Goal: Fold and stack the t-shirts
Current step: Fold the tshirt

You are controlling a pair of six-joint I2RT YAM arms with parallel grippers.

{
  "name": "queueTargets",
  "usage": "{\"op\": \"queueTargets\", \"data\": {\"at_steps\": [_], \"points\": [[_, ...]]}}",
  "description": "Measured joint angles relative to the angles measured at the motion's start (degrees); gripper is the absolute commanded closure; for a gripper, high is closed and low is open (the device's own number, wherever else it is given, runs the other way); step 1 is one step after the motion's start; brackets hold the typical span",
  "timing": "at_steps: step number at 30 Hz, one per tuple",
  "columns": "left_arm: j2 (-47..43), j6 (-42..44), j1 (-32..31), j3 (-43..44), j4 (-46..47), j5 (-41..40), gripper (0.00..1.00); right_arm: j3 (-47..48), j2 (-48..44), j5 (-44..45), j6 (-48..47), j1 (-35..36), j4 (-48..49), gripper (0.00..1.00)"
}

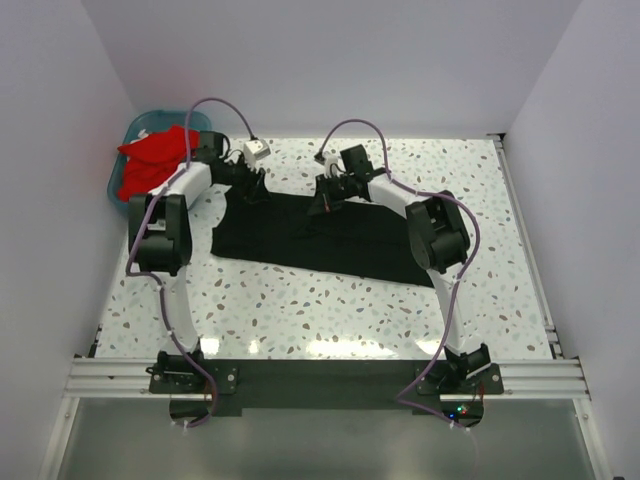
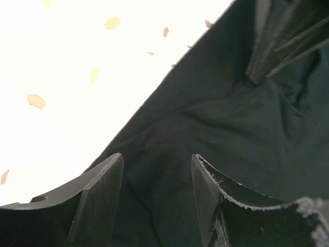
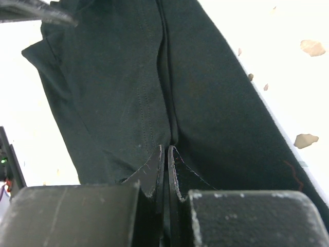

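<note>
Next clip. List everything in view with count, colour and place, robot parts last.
black t-shirt: one, black, spread across the middle of the table.
red t-shirts: count unclear, bright red, heaped in the basket, spilling over its rim.
basket: one, teal, far left corner.
table: one, white with speckles, under the shirt.
cables: two, purple, looping above the arms.
left arm: one, white and black, reaching to the shirt's far left part.
right arm: one, white and black, reaching over the shirt's far edge.
left pincer: one, black, open over the black t-shirt.
right pincer: one, black, shut on a fold of the black t-shirt.
</note>
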Motion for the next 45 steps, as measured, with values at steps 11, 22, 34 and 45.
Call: {"op": "queueTargets", "data": {"at_steps": [11,22,34,45], "points": [[6.6,-5.3,0.0,8.3,2.4,-2.7,0.46,-1.6,0.0,1.9,-1.0,0.0,0.0,1.00],[11.0,-6.3,-0.1,11.8,1.1,-2.8,0.51,-1.6,0.0,2.1,-1.2,0.0,0.0,1.00],[12.7,-6.2,-0.1,14.8,-1.7,-1.4,0.62,-1.6,0.0,2.1,-1.3,0.0,0.0,1.00],[14.1,-6.3,-0.1,16.4,-4.9,-0.4,0.53,-1.6,0.0,2.1,-1.4,0.0,0.0,1.00]]}}
